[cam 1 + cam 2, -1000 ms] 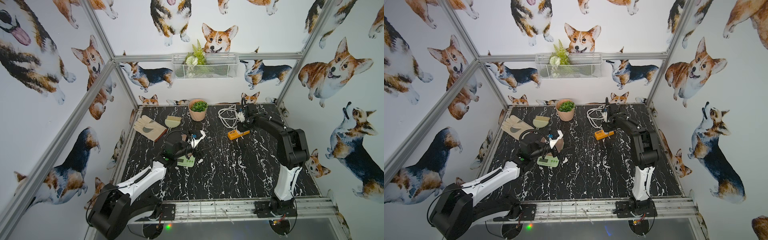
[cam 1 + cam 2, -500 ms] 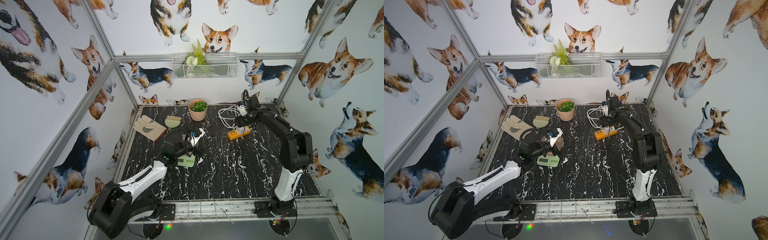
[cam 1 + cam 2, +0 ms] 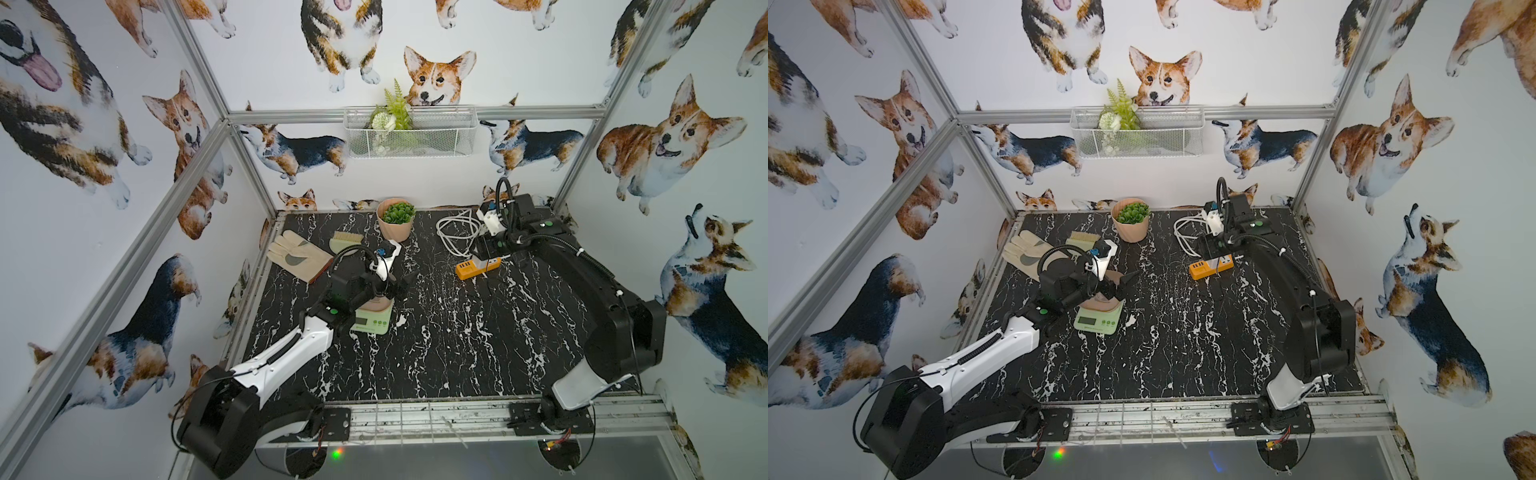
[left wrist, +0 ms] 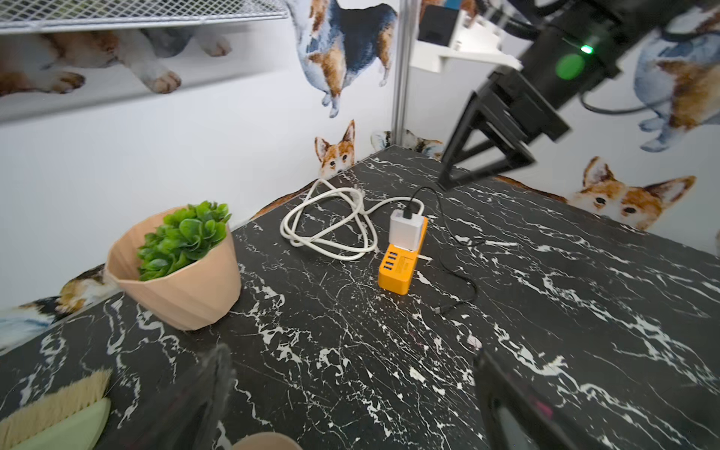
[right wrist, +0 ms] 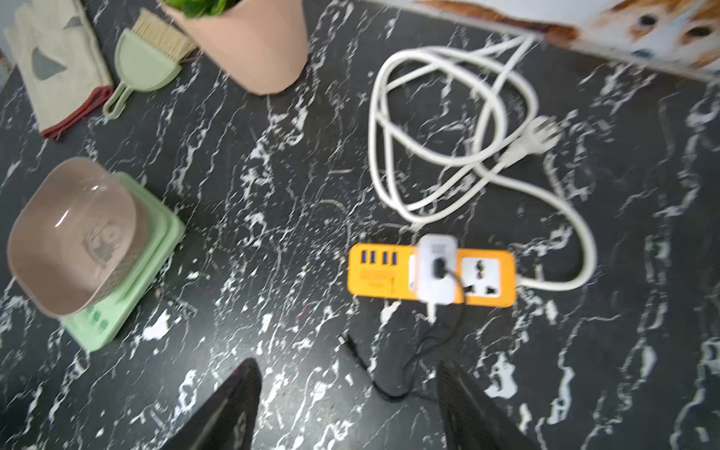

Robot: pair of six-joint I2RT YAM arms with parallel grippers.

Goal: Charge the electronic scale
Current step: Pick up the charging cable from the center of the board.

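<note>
Black marble tabletop [image 3: 457, 353] held the electronic scale [image 3: 371, 323] at 8 o'clock beneath your wide-open, empty left gripper [image 4: 352, 352]; your right gripper [image 5: 348, 368] (parted, holding nothing) could flick the light cable plug [image 5: 345, 339] away.

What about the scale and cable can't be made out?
Scale: no view shows a charging port; the left arm covers its far side in both top views.
Display: too small in both top views; dish hides it in the right wrist view.
Black cable's loose plug: blurred in the right wrist view, type unreadable.
</note>
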